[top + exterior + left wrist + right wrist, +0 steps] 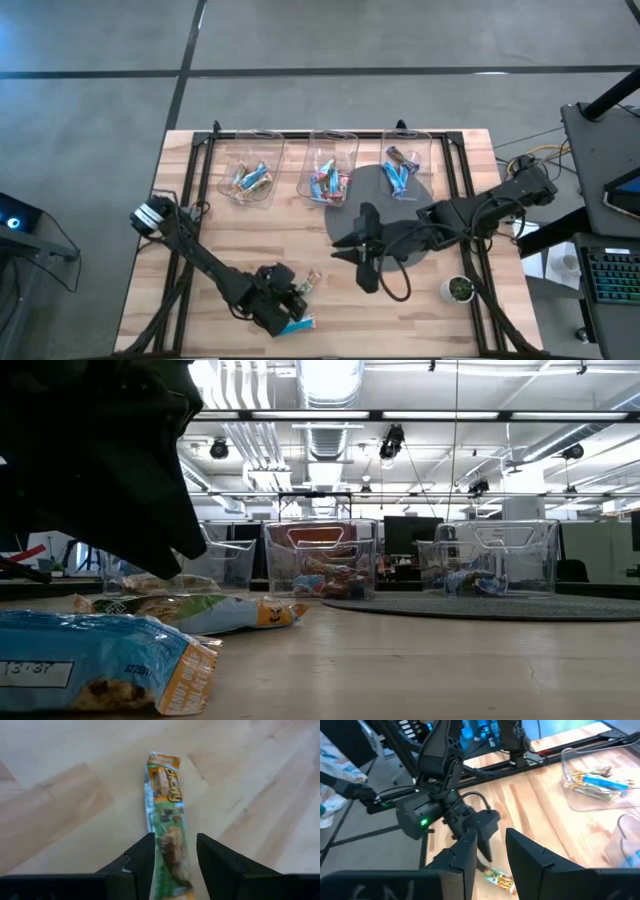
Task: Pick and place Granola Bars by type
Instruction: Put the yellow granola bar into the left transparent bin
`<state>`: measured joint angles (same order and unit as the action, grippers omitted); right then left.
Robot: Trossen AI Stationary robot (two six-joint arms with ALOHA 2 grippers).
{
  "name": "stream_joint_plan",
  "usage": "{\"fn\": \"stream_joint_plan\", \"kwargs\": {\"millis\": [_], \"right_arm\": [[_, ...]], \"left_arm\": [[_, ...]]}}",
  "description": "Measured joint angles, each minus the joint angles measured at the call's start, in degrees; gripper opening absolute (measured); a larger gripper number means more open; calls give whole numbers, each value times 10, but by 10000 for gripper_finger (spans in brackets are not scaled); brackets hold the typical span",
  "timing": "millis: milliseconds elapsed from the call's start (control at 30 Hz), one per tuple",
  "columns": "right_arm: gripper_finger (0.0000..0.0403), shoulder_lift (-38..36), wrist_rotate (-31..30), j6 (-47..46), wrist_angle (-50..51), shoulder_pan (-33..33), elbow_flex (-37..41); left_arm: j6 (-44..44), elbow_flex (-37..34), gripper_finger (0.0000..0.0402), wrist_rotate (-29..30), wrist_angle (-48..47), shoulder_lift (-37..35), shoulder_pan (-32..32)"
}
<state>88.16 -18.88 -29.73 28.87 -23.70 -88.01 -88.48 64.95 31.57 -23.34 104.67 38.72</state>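
1. Currently the left gripper (pixel 172 865) straddles a green-wrapped granola bar (pixel 167 815) lying on the table (pixel 60 780), fingers open.
2. Closing off-centre could crumple the wrapper and let it slip.
3. Right gripper (pixel 490 852) waits empty, fingers parted.

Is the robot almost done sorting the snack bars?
Nearly. Most bars already lie in the three bins. The left claw straddles a green bar, not yet squeezing it. A blue bar also waits on the table. The right claw hovers empty.
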Motion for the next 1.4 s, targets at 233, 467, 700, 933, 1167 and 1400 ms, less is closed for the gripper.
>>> {"fn": "stream_joint_plan", "kwargs": {"millis": [233,467,700,933,1167,1400], "right_arm": [[95,1,-49,0,1,1,0],[95,0,-121,1,1,2,0],[95,1,-130,1,5,9,0],[96,1,-130,4,10,15,1],[96,1,-130,18,11,17,1],[95,1,-130,31,14,20,1]], "left_arm": [[-1,0,128,-22,32,-8,0],[-1,0,128,-47,34,-24,-21],[35,-4,128,-41,32,-25,-43],[19,-5,129,-59,-13,-25,-49],[26,-5,144,-71,-7,-24,-57],[28,-6,183,-93,-7,-18,-75]]}}
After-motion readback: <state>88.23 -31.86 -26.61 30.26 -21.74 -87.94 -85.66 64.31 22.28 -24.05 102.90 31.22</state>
